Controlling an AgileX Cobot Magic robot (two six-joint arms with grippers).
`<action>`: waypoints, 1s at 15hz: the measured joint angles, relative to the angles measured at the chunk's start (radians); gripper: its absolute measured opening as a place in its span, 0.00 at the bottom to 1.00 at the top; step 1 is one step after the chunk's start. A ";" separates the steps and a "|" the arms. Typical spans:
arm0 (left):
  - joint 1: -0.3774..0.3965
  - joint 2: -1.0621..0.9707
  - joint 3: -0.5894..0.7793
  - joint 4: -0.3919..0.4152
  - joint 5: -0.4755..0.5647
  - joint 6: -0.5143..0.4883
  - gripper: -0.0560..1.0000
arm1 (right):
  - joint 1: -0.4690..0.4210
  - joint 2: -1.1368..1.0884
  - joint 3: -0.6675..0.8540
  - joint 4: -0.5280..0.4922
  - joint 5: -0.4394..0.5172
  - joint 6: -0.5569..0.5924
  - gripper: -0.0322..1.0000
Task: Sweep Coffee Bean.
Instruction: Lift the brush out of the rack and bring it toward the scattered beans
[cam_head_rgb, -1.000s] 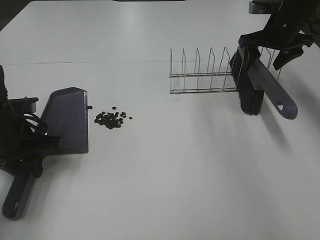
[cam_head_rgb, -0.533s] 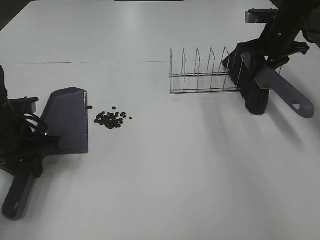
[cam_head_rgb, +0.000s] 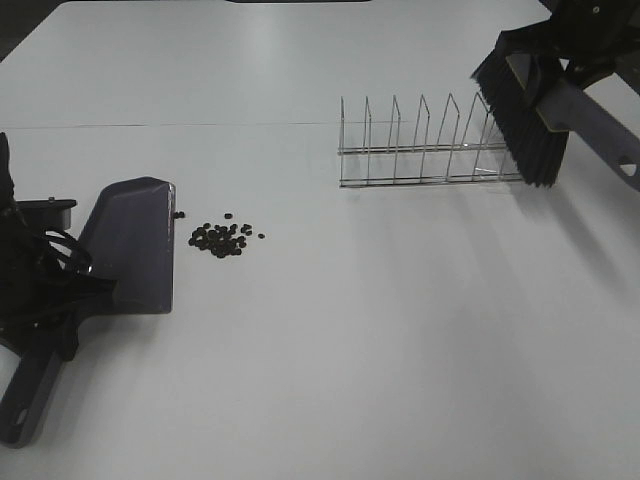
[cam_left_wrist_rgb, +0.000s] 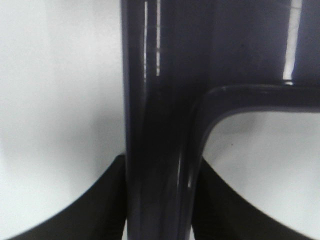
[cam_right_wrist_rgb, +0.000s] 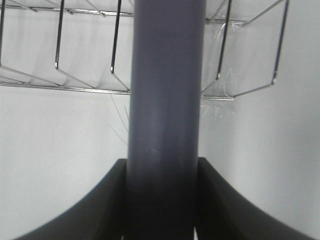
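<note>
Some two dozen coffee beans (cam_head_rgb: 222, 239) lie in a loose heap on the white table (cam_head_rgb: 400, 360), left of centre in the exterior high view. They sit just beside the open lip of the purple dustpan (cam_head_rgb: 135, 245), and one stray bean (cam_head_rgb: 179, 214) almost touches that lip. They look tiny, hard, light and smooth, so I judge they will roll and scatter at a sharp knock. No finger grip suits them, only a gentle push from the bristles toward the pan. The left gripper (cam_head_rgb: 45, 290), at the left edge, is clenched round the dustpan's handle (cam_left_wrist_rgb: 160, 125); the left wrist view shows a dark finger on each side of it. The right gripper (cam_head_rgb: 590, 25), in the upper right corner, clamps the grey handle (cam_right_wrist_rgb: 165, 100) of the brush (cam_head_rgb: 525, 120). The brush hangs tilted over the right end of the wire rack (cam_head_rgb: 420, 150), well apart from the beans. Both handles look stiff enough to hold firm, while the bristles will likely flex
</note>
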 joint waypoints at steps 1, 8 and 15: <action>0.000 0.000 0.000 0.019 0.006 0.000 0.36 | 0.000 -0.062 0.000 -0.022 0.038 0.002 0.33; 0.000 0.000 0.000 0.051 0.015 0.000 0.36 | 0.000 -0.288 0.000 -0.026 0.082 0.003 0.33; 0.000 0.000 0.000 0.063 0.028 0.000 0.36 | 0.035 -0.378 0.212 -0.001 0.057 0.006 0.33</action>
